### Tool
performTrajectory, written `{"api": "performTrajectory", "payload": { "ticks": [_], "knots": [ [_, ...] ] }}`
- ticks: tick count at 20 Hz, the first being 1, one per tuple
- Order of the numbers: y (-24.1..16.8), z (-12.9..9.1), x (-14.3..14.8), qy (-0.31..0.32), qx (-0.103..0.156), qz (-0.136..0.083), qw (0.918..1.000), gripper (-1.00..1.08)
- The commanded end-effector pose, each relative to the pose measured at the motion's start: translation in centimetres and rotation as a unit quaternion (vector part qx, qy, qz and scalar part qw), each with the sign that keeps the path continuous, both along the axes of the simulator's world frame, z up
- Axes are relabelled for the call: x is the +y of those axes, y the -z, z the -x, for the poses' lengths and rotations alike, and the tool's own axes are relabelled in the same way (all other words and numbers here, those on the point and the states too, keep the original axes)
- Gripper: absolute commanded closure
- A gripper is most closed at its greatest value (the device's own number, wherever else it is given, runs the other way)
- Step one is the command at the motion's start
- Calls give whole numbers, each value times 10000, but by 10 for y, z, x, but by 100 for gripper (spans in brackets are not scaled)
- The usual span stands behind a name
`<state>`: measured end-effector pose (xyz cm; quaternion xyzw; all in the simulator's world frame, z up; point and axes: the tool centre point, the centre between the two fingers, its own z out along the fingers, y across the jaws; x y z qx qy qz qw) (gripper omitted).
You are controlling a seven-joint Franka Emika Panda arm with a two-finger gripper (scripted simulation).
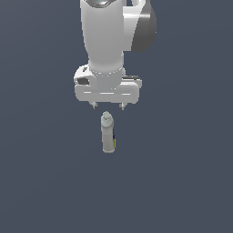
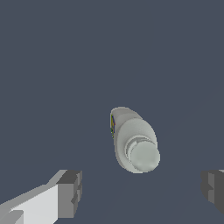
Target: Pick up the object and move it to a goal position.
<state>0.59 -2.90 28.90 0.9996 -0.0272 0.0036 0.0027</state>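
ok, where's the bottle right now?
In the exterior view the bottle stands upright near centre on the dark floor, just below the open gripper. The wrist view shows it untouched, ahead of the gap between the fingers.

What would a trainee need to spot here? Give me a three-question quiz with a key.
1. True or false: the gripper is closed on the bottle.
2. Which part of the bottle faces the wrist camera most directly? A) its cap B) its base C) its label only
3. Fill in: the fingers stand wide ____, with the bottle showing between them in the wrist view.

Key:
1. False. The fingers are spread and touch nothing; the bottle stands free on the floor.
2. A. The round cap looks up at the camera; the label shows only as a thin strip on the side.
3. apart
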Motion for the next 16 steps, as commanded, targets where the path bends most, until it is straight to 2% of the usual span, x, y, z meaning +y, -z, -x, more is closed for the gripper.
{"api": "performTrajectory", "payload": {
  "ticks": [1, 10, 16],
  "knots": [
    [5, -5, -4, 49, 19, -17, 10000, -92],
    [11, -8, -7, 80, 36, -25, 10000, -92],
    [35, -8, -7, 82, 36, -26, 10000, -92]
  ]
}}
